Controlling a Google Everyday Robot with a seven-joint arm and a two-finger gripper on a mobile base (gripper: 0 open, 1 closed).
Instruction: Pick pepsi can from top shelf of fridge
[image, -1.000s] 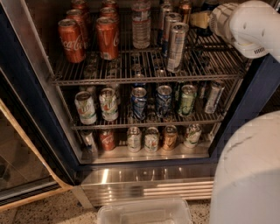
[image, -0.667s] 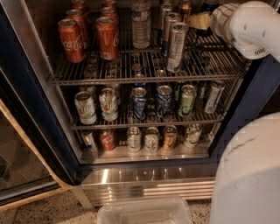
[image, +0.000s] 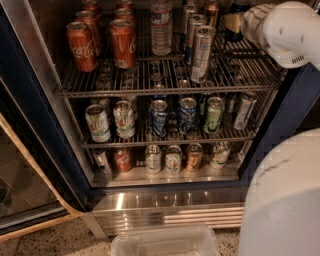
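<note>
Fridge (image: 40, 125): the door stands open, with three levels of drinks in view. The top surface (image: 150, 89), a wire rack with a front rail, spans the full interior width. The robot's white arm (image: 290, 30) reaches in from the right, above that rail. Tall silver cans (image: 202, 47) stand upright mid-rack. The pepsi can (image: 232, 25) stands upright at the right rear of the top surface, long axis vertical, partly hidden by the arm. The hand (image: 246, 24) sits at the can's right side; it is partly open, but you cannot tell whether it touches the can. Expect tight room: the silver cans lie just left of the can and the fridge wall is to its right. The clearest way out is probably straight forward over the rail
</note>
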